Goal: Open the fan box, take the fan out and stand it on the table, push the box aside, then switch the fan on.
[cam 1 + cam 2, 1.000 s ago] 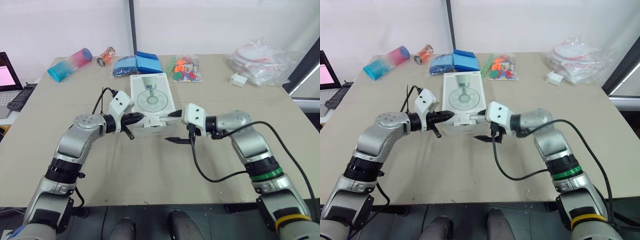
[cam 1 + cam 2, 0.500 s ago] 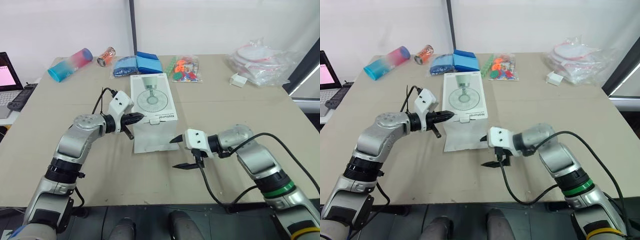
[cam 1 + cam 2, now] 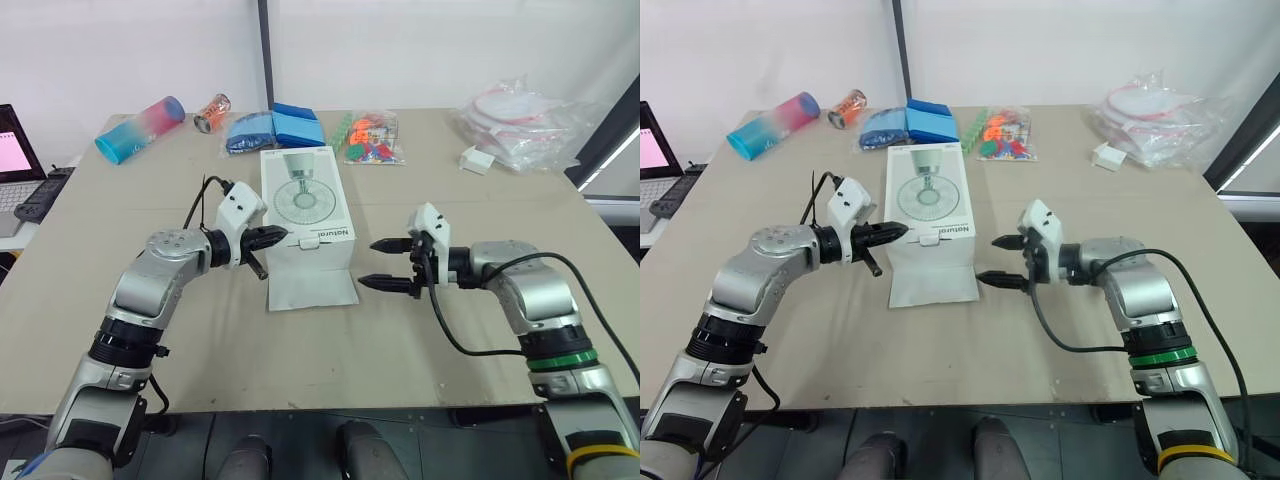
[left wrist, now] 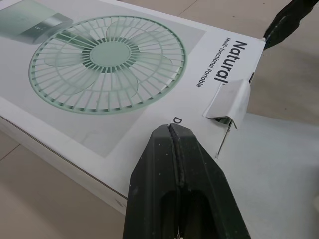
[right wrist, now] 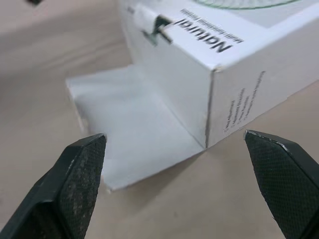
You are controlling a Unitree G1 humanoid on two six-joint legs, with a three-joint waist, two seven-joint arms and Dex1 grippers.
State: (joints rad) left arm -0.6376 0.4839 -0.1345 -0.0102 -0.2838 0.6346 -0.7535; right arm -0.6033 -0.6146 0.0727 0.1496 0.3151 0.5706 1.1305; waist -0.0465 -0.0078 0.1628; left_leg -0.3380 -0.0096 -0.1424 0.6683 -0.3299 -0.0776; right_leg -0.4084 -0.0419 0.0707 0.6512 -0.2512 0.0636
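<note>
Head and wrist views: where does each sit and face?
Eye views: on the head, facing forward and down over the table; both arms show, left gripper at the fan box, right gripper open near its flap.
Left wrist view: on that wrist, facing along shut fingers across the box top.
Right wrist view: on that wrist, facing between open fingers at the box end.
Both wrist views share box and flap.

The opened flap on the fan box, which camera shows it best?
Right wrist view: the flap lies flat on the table against the fan box, close and nearly whole. Left wrist view catches part; the eye views show it from farther off.
</note>
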